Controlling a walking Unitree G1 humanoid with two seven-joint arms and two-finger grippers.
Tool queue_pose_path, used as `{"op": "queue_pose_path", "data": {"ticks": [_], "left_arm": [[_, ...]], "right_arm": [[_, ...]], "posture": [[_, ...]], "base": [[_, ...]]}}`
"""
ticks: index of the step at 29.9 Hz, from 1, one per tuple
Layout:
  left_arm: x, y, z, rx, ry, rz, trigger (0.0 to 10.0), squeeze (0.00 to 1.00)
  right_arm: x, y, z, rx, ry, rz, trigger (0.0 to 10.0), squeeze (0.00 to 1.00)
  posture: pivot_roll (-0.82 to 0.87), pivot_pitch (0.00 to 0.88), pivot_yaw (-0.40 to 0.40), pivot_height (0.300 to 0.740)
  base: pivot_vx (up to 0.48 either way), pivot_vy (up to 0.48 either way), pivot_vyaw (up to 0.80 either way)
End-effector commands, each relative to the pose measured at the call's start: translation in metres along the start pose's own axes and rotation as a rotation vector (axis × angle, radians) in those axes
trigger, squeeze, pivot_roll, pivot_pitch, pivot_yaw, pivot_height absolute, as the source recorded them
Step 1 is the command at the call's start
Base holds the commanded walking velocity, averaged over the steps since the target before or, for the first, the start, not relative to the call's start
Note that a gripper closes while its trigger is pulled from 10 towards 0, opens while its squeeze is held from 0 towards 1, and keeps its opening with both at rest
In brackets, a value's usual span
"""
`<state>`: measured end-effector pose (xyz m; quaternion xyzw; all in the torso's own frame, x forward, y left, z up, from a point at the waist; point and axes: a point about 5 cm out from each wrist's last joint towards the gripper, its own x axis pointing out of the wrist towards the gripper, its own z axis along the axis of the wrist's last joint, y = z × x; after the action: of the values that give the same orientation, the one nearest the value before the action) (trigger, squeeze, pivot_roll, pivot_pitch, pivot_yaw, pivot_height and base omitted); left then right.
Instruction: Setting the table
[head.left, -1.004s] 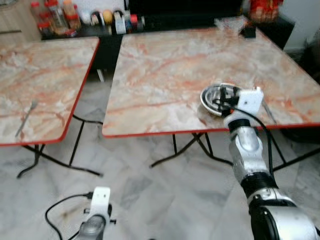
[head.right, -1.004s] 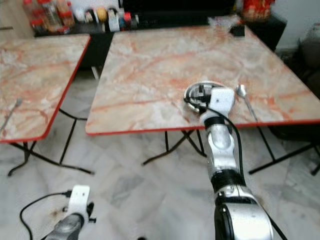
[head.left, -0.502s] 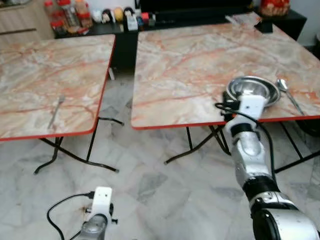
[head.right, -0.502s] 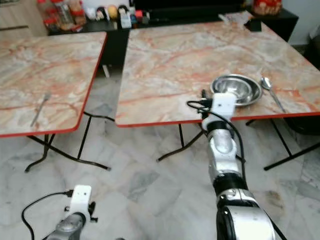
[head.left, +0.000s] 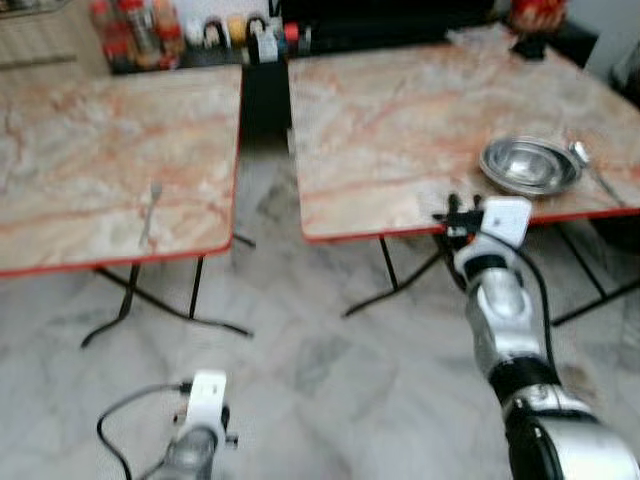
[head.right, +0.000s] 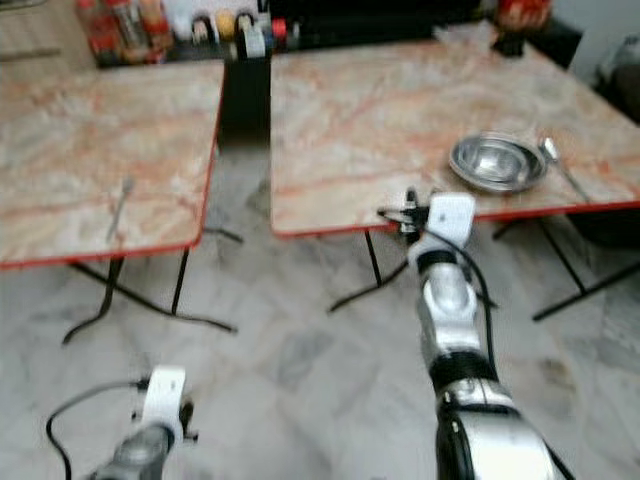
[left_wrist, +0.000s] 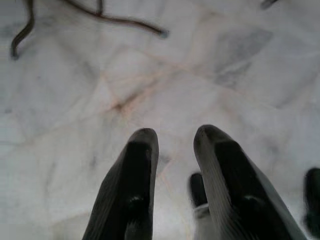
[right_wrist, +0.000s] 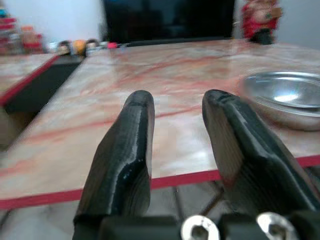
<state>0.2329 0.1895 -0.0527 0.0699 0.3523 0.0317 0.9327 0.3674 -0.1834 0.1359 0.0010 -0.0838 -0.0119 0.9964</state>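
Bowl first: the shiny round steel bowl (head.left: 529, 165) sat on the red-edged marble table (head.left: 400, 130), just beyond my right gripper (right_wrist: 175, 117), which hung empty, fingers parted, at the table's near edge.

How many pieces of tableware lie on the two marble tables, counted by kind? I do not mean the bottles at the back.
Bowl: 1, the steel bowl on the right table.
Spoon: 1, the spoon beside that bowl.
Fork: 1, the fork on the left table.
Total in view: 3.
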Motion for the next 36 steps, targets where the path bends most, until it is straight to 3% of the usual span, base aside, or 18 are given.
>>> {"op": "queue_pose_path", "data": {"ticks": [1,21,22,28,36], "left_arm": [[0.0,0.0,-0.002,0.007,0.011,0.003,10.0,0.0],[-0.001,0.0,-0.005,0.014,0.017,0.001,10.0,0.0],[-0.001,0.0,-0.005,0.014,0.019,0.002,10.0,0.0],[-0.001,0.002,-0.005,0.016,0.02,0.005,10.0,0.0],[-0.001,0.003,-0.005,0.015,0.021,0.011,10.0,0.0]], "right_arm": [[-0.003,-0.002,-0.007,-0.002,0.036,-0.003,10.0,0.0],[-0.035,-0.003,-0.067,0.005,0.353,-0.018,10.0,0.0],[-0.049,-0.007,-0.083,-0.017,0.458,-0.038,10.0,0.0],[-0.085,-0.011,-0.119,0.032,0.699,-0.113,10.0,0.0],[-0.119,0.001,-0.145,0.049,0.872,-0.052,10.0,0.0]], "posture": [[-0.05,0.073,0.048,0.74],[-0.05,0.052,0.045,0.74],[-0.04,0.052,0.044,0.74],[-0.04,0.057,0.048,0.74],[-0.03,0.057,0.048,0.74]], "base": [[0.0,0.334,0.0],[0.0,0.335,0.0],[0.0,0.337,0.0],[0.0,0.324,0.0],[0.0,0.306,0.0]]}}
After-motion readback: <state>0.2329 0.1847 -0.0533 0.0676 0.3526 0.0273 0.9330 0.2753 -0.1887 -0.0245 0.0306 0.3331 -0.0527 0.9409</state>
